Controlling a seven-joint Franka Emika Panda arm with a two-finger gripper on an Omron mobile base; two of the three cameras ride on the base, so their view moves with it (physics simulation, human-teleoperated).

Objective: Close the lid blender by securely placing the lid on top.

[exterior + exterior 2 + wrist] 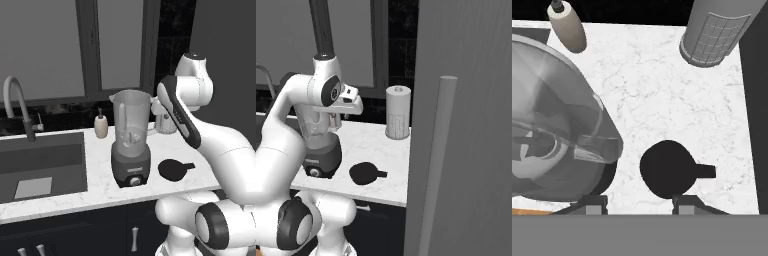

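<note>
The blender (131, 150) stands on the white marble counter (100, 187), its dark grey base under a tall clear jar (131, 116) whose top is uncovered. The lid (173, 169), a flat black disc with its tab pointing right, lies on the counter just right of the base. My gripper (639, 202) hovers high above the counter beside the jar, open, with nothing between its fingertips. In the hand view the lid (668, 169) lies below, just above the right fingertip, and the jar (552, 135) takes up the left side. The right base view shows the gripper (335, 120) beside the jar's upper part and the lid (363, 173).
A paper-towel roll (397, 112) stands at the back of the counter. A beige soap bottle (101, 125) sits left of the blender, by the sink (50, 150) and faucet (17, 100). A tall grey panel (466, 125) walls off the counter's right end.
</note>
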